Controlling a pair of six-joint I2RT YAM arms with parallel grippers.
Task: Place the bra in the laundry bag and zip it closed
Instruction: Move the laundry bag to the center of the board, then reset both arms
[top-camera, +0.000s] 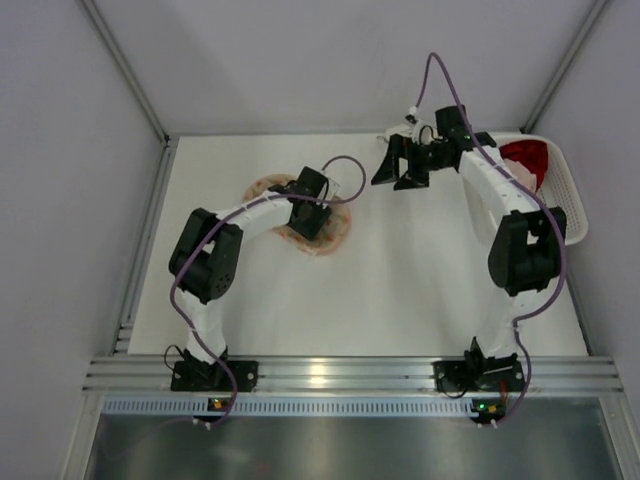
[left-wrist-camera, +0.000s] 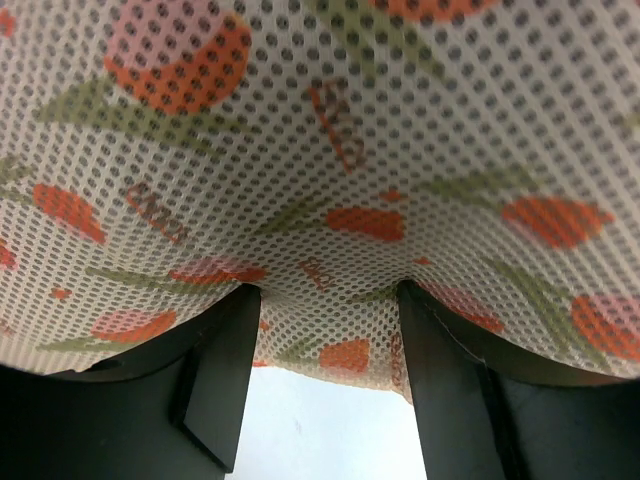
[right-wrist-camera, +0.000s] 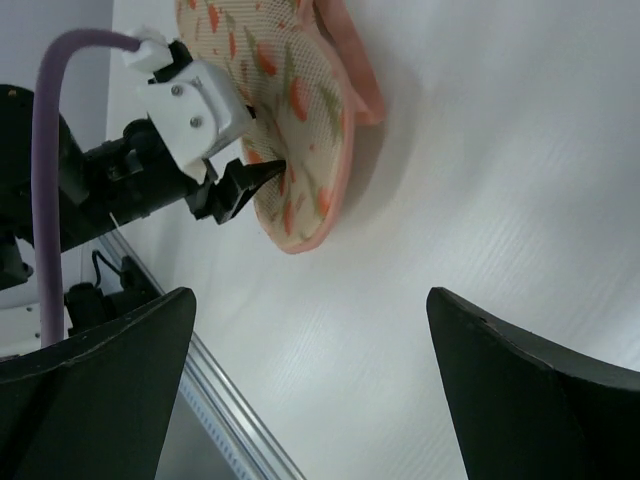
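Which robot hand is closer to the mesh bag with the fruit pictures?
Left. The left gripper is right at the laundry bag; the right gripper hangs apart from it, over the table.

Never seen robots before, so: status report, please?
Right tool open, empty. Left tool, jaws apart, against laundry bag. Bra in basket. Nothing blocking.

White-linked arms (top-camera: 255, 212), bulky black joints (top-camera: 525, 250), purple cables (top-camera: 432, 75), black wedge-shaped gripper fingers (right-wrist-camera: 110, 390), black bases (top-camera: 212, 375)

Floral mesh laundry bag (top-camera: 335, 230), red bra (top-camera: 525, 160) apart
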